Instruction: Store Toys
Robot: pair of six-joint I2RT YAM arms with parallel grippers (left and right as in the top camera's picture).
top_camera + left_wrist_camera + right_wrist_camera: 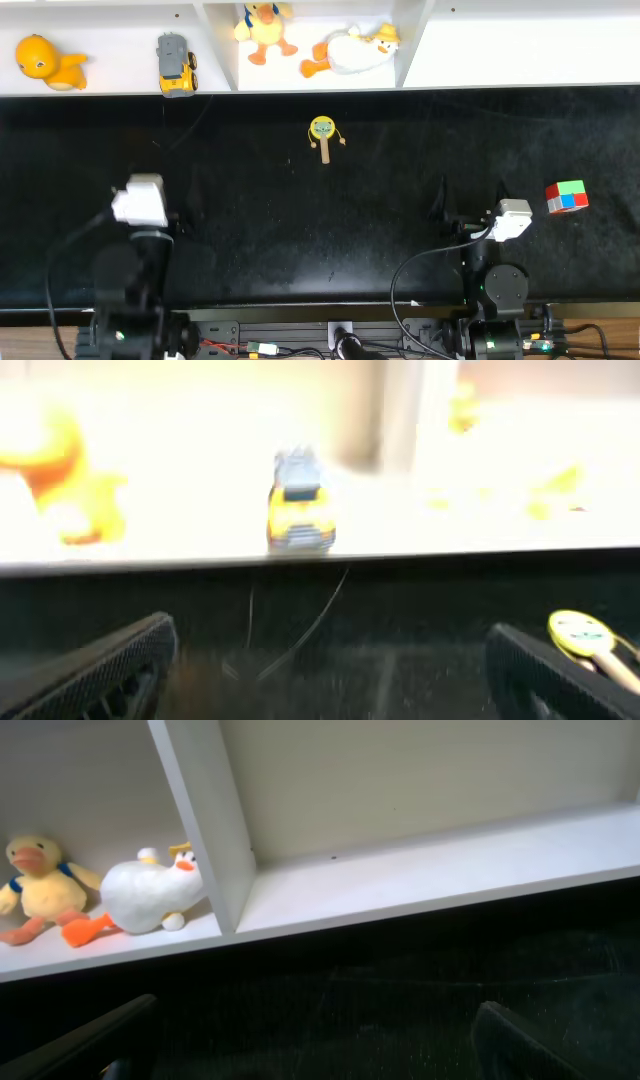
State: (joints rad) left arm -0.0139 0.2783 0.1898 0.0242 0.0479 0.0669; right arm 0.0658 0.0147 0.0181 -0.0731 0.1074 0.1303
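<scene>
A yellow-and-grey toy truck (176,65) (300,510) and an orange duck (50,62) (60,480) sit in the left bay of the white shelf (420,75). A yellow plush duck (265,28) (40,885) and a white plush goose (350,50) (150,895) occupy the middle bay. On the black table lie a small yellow-green paddle toy (323,135) (590,640) near the shelf and a multicoloured cube (566,197) at the far right. My left gripper (140,200) (330,630) is open over the table's left, facing the truck. My right gripper (510,218) (318,1008) is open, left of the cube.
The shelf's right bay (450,870) is bare white, and a white divider (205,820) separates it from the middle bay. The black tabletop (300,230) stretches between both arms. Cables run along the front edge (330,345).
</scene>
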